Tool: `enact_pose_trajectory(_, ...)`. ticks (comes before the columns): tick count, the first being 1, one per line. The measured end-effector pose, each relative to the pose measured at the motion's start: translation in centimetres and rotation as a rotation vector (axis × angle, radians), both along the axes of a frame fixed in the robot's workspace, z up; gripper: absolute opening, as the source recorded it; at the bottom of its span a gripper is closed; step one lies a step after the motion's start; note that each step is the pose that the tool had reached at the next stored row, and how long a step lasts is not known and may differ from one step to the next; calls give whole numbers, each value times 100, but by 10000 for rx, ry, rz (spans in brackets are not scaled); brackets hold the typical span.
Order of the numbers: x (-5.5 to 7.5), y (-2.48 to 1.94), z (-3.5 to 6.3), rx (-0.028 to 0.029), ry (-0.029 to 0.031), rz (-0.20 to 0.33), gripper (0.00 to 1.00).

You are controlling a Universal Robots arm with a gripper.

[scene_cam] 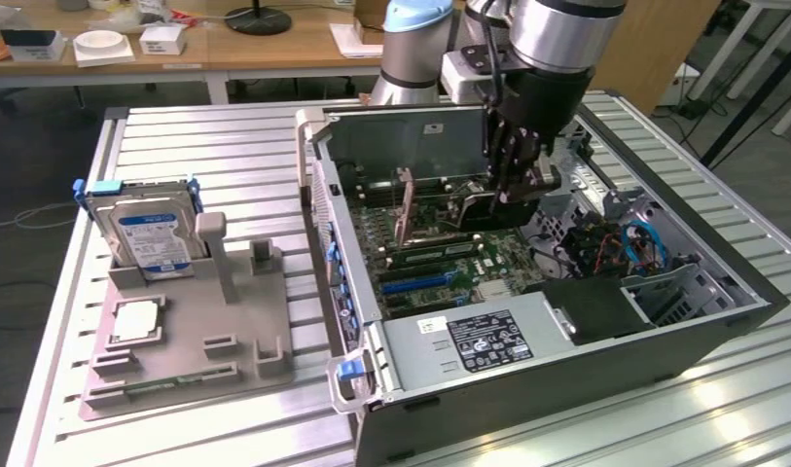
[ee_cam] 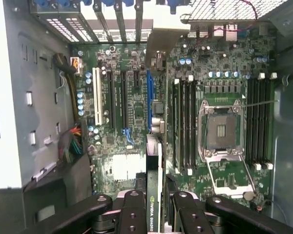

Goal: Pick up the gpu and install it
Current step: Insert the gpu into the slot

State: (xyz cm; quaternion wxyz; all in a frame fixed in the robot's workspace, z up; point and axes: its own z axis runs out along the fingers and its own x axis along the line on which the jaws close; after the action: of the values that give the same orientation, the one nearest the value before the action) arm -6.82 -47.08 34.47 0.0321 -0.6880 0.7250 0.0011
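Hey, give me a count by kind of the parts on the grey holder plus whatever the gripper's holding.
Hard drive: 1, upright in the grey holder
Processor chip: 1, flat on the holder
Graphics card: 1, in the gripper, over the motherboard
Thin green strip, kind unclear: 1
Total: 4
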Motion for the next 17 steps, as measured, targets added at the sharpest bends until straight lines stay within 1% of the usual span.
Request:
enact_pose_trajectory(6, -109, 2, -92, 0, 1, -2, 26)
enact_pose_trajectory(17, -194, 2, -206, 0, 0, 13, 26)
